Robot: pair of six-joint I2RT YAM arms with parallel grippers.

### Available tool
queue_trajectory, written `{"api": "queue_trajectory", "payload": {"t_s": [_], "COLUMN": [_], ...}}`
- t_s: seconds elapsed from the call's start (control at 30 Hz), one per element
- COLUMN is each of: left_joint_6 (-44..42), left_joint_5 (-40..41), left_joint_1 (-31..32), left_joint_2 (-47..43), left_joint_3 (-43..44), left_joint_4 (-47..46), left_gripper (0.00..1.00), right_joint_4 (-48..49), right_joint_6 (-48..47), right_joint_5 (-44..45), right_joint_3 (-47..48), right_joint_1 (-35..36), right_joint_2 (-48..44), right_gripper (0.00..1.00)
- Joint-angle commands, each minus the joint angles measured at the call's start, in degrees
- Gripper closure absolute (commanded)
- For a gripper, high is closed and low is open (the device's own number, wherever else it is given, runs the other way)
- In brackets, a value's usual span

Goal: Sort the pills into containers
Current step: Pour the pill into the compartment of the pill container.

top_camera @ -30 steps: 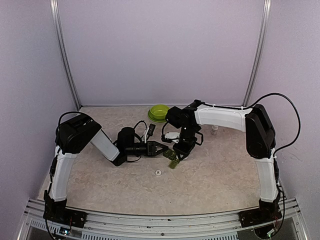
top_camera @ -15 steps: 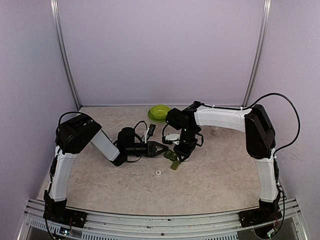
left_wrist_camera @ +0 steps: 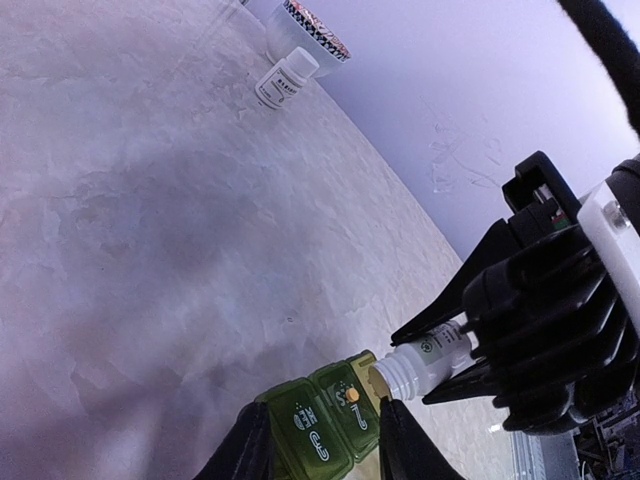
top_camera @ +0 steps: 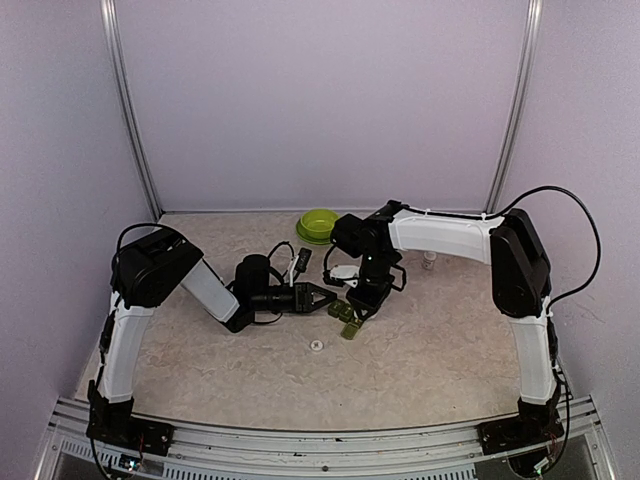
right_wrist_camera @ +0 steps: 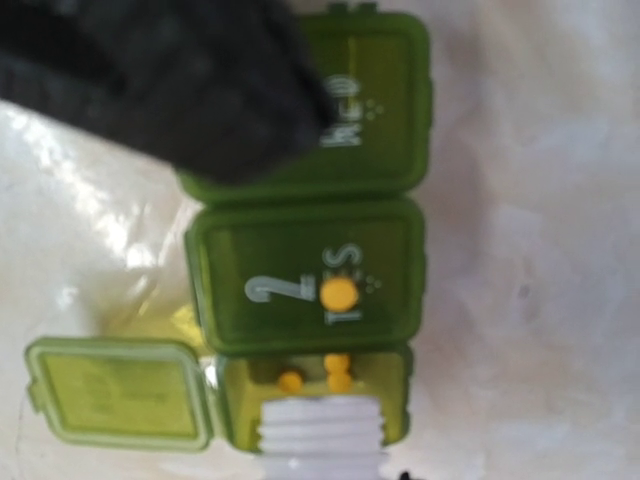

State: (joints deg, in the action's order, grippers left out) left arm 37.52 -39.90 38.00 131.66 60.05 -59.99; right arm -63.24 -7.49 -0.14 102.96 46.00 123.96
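Now the left gripper (left_wrist_camera: pixel 322 450) hovers part open by the pill box (right_wrist_camera: pixel 300 250); the right gripper (left_wrist_camera: pixel 415 368) tips the bottle (right_wrist_camera: pixel 322 435) over the bottom compartment (right_wrist_camera: pixel 393 400), pills (right_wrist_camera: pixel 338 372) inside.

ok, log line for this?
left end effector hovers by pill box; right end effector tips bottle over open compartment; pills inside, stray pill on middle lid

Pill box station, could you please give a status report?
Left gripper part open beside pill box. Right gripper holds tipped bottle over open end compartment; pills inside. One stray pill on middle lid.
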Motion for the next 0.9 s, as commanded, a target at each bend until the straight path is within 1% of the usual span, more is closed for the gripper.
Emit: {"api": "queue_trajectory", "payload": {"t_s": [0.0, 0.33, 0.5, 0.87], "left_joint_6": [0.25, 1.02, 1.72, 2.52], "left_joint_5": [-0.59, -0.58, -0.61, -0.45], "left_joint_1": [0.32, -0.37, -0.81, -1.34], "left_joint_2": [1.11, -0.57, -1.58, -2.69], "left_joint_3": [0.01, -1.54, -2.30, -3.49], "left_joint_4": [-1.92, -3.38, -4.32, -5.64], "left_gripper": [0.64, 0.51, 0.42, 0.32], "right_joint_4": [-0.06, 0.72, 2.65, 10.04], "right_joint_6": [-0.25, -0.10, 0.01, 0.57], "right_joint_5": [0.41, 0.97, 0.93, 0.54], "right_joint_3": [-0.54, -0.93, -2.39, -8.41], "right_joint_1": [0.39, 0.40, 0.39, 0.41], "right_joint_2": [-1.79, -2.08, -4.18, -9.62], "right_gripper": [0.76, 0.77, 0.77, 0.77]}}
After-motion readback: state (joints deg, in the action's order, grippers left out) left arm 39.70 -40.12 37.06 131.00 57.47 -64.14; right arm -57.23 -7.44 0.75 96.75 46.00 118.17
